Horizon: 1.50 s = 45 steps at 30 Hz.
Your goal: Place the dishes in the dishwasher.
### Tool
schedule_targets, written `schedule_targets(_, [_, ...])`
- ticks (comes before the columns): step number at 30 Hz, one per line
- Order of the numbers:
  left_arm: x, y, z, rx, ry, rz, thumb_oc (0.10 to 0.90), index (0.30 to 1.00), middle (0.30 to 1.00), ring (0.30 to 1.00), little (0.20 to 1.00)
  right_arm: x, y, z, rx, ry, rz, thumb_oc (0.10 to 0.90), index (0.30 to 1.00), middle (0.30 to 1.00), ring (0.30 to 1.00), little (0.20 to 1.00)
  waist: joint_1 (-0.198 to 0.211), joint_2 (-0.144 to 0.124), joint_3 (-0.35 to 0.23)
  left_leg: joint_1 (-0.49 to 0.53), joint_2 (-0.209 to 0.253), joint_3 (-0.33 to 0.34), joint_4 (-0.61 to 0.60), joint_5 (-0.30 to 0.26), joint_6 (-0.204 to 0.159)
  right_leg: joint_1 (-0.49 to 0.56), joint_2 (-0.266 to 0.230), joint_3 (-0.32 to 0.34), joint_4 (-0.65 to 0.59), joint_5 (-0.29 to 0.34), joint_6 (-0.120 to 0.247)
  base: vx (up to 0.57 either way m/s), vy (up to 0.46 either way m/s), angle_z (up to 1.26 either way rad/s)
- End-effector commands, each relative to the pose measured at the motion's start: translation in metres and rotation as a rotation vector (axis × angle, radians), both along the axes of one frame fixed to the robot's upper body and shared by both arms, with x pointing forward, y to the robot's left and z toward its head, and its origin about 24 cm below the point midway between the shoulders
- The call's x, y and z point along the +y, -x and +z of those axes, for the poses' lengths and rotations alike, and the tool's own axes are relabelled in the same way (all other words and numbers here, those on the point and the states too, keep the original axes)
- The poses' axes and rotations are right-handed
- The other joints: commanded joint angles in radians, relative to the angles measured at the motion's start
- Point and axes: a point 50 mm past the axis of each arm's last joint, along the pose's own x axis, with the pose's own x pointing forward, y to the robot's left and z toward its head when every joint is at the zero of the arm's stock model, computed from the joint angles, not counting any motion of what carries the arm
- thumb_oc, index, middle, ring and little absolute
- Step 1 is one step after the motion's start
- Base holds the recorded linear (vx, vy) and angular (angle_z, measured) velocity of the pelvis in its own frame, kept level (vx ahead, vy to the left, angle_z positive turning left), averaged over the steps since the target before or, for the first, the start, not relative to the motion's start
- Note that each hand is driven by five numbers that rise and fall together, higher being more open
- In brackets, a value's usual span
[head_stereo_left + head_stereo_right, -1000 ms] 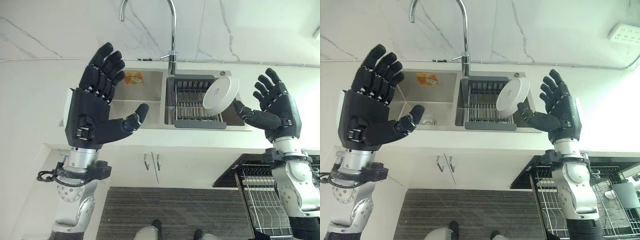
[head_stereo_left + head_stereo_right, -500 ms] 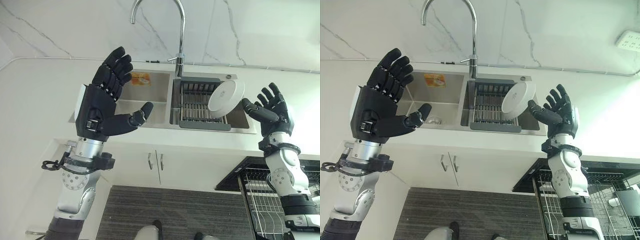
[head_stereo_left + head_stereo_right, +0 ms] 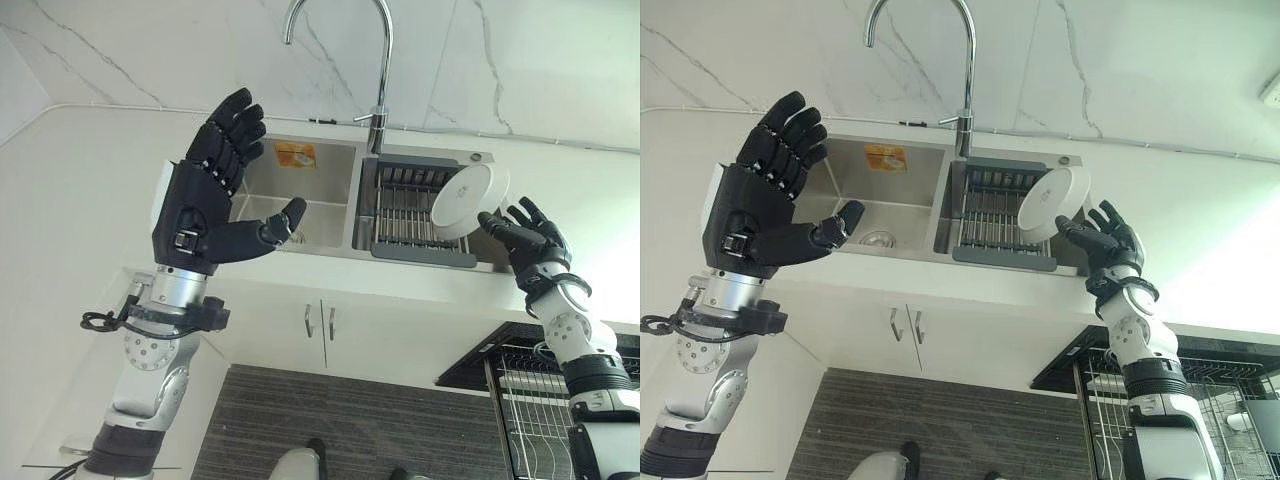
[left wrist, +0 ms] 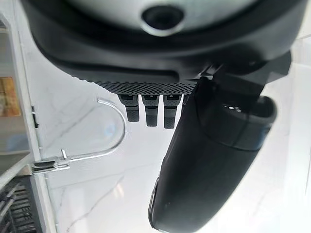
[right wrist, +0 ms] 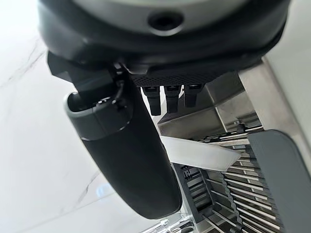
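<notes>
White marble wall runs behind a pale counter with a double steel sink set into it, and a tall curved tap stands at the divide between the two bowls. An orange label is stuck at the back of the left bowl. A dark drying rack sits across the right bowl, and a white plate stands tilted on its edge at the rack's right end.

Over the left bowl, the left hand is raised high with its palm toward the sink, fingers spread and straight and the thumb sticking out to the side; it holds nothing.

Lower, at the counter's right, the right hand reaches toward the plate with its fingers fanned open. Its thumb lies just beside the plate's lower rim, and I cannot tell whether it touches. In the right wrist view the plate shows edge-on just past the thumb, above the rack's bars.

Below the counter are white cupboard doors with two small handles, then grey striped flooring. An open dishwasher rack of wire shows at the lower right.
</notes>
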Motion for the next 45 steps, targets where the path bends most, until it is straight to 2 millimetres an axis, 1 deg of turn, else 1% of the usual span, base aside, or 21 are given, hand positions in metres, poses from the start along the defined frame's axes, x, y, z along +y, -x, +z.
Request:
schedule_targets(1, [-0.010,0.007,0.033,-0.186,0.004,-0.072,0.800,0.900,0.900,0.900,0.900,-0.010,-0.005,0.062,-0.237,0.073,-0.028,0.800,0.900,0.900,0.900,0.900,0.010,-0.017,-0.110,0.105,0.083,-0.037,-0.007,-0.154,-0.106,-0.029,-0.024,-0.002,0.069,-0.099,0.035,0.00,0.000,0.00])
schedule_targets(9, [-0.011,0.005,0.034,-0.179,-0.002,-0.077,0.800,0.900,0.900,0.900,0.900,-0.013,-0.007,0.060,-0.211,0.069,-0.014,0.800,0.900,0.900,0.900,0.900,0.010,-0.016,-0.110,0.107,0.081,-0.035,-0.007,-0.155,-0.106,-0.026,-0.025,-0.001,0.069,-0.099,0.037,0.00,0.000,0.00])
schedule_targets(16, [-0.011,0.003,0.033,-0.170,-0.002,-0.072,0.800,0.900,0.900,0.900,0.900,-0.019,-0.012,0.057,-0.166,0.055,-0.003,0.800,0.900,0.900,0.900,0.900,0.020,-0.020,-0.112,0.107,0.081,-0.036,-0.007,-0.152,-0.107,-0.023,-0.025,-0.004,0.069,-0.100,0.035,0.00,0.002,0.04])
schedule_targets(21, [-0.010,0.002,0.034,-0.164,-0.002,-0.068,0.800,0.900,0.900,0.900,0.900,-0.026,-0.013,0.059,-0.144,0.077,-0.007,0.800,0.900,0.900,0.900,0.900,0.025,-0.022,-0.113,0.108,0.081,-0.038,-0.007,-0.150,-0.109,-0.020,-0.024,-0.006,0.069,-0.101,0.034,0.00,0.000,0.00])
schedule_targets(29, [-0.008,0.002,0.033,-0.156,-0.005,-0.061,0.800,0.900,0.900,0.900,0.900,-0.038,-0.016,0.070,-0.134,0.087,-0.024,0.800,0.900,0.900,0.900,0.900,0.039,-0.024,-0.112,0.105,0.081,-0.045,-0.007,-0.144,-0.113,-0.014,-0.026,-0.017,0.069,-0.105,0.031,0.00,0.000,0.03])
schedule_targets(34, [-0.006,0.002,0.033,-0.154,-0.006,-0.059,0.800,0.900,0.900,0.900,0.900,-0.038,-0.018,0.069,-0.123,0.085,-0.018,0.800,0.900,0.900,0.900,0.900,0.048,-0.024,-0.112,0.102,0.080,-0.051,-0.007,-0.140,-0.114,-0.011,-0.027,-0.025,0.069,-0.106,0.030,0.00,0.000,0.00])
schedule_targets(41, [-0.003,0.002,0.033,-0.150,-0.004,-0.050,0.800,0.900,0.900,0.900,0.900,-0.040,-0.021,0.077,-0.130,0.074,-0.016,0.800,0.900,0.900,0.900,0.900,0.061,-0.023,-0.112,0.099,0.078,-0.061,-0.007,-0.133,-0.117,-0.004,-0.032,-0.039,0.069,-0.108,0.029,0.00,0.007,0.09])
schedule_targets(45, [-0.002,0.002,0.033,-0.148,-0.006,-0.042,0.800,0.900,0.900,0.900,0.900,-0.041,-0.021,0.075,-0.124,0.048,-0.022,0.800,0.900,0.900,0.900,0.900,0.072,-0.023,-0.112,0.095,0.075,-0.070,-0.007,-0.128,-0.118,0.001,-0.036,-0.051,0.069,-0.109,0.029,0.00,0.002,0.07])
